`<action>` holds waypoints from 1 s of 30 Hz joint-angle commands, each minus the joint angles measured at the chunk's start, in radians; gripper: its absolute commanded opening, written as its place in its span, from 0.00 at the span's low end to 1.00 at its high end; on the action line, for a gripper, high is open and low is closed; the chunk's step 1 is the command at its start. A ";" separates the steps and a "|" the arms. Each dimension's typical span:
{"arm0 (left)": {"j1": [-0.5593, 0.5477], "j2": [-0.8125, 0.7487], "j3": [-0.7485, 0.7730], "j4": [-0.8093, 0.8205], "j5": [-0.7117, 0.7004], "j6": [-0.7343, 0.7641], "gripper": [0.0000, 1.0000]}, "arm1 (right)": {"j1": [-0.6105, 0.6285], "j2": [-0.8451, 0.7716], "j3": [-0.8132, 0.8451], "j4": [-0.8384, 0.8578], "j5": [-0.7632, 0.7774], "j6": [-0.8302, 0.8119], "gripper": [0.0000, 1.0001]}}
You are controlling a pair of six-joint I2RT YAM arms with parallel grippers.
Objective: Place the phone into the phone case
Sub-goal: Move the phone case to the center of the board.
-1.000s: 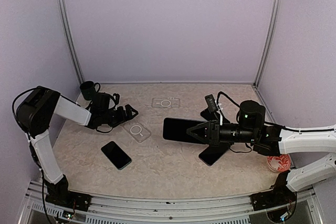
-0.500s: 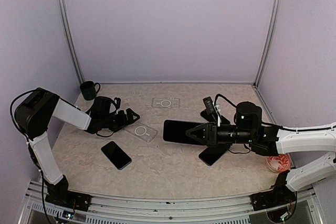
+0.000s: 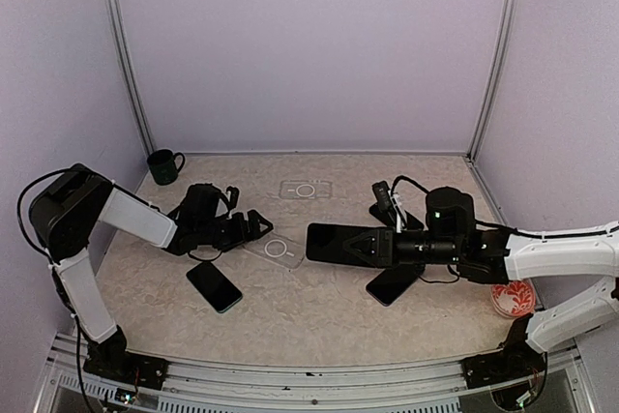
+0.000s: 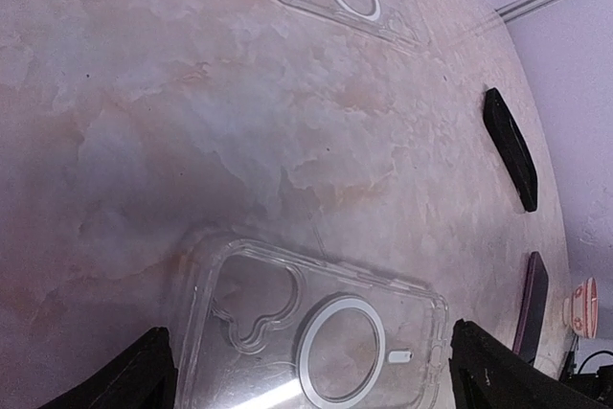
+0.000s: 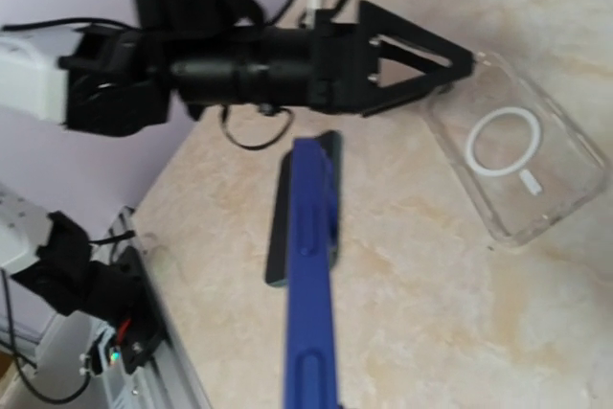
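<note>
Two arms, one loose case: a slip risk.
Top view: right fingers (image 3: 377, 250) clamped on phone (image 3: 324, 239), at 3 o'clock of case (image 3: 277, 249). Left wrist: left fingers (image 4: 144, 380) apart, astride it, unclamped. Right wrist: the edge-on phone may shove it away.

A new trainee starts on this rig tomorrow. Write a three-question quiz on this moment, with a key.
1. True or false: the right gripper is shut on a blue-sided phone.
2. Besides the clear phone case at the open left gripper, how many more clear cases lie on the table?
3. What stands in the far left corner? A) a dark green mug B) a white plate C) a charger

Key: 1 true; 2 one, the far clear case near the back wall; 3 A.
</note>
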 commanded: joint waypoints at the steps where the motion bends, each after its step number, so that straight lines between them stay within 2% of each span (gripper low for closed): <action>1: -0.024 -0.007 -0.035 0.021 -0.009 -0.033 0.96 | -0.026 0.019 0.047 -0.020 0.044 0.044 0.00; 10: -0.071 -0.033 -0.058 0.045 -0.008 -0.062 0.96 | -0.112 0.085 0.038 0.008 -0.041 0.191 0.00; 17: -0.120 -0.048 -0.083 0.080 -0.013 -0.090 0.96 | -0.142 0.188 0.083 0.002 -0.081 0.227 0.00; 30: -0.176 -0.049 -0.096 0.136 -0.001 -0.131 0.96 | -0.184 0.425 0.216 0.091 -0.268 0.291 0.00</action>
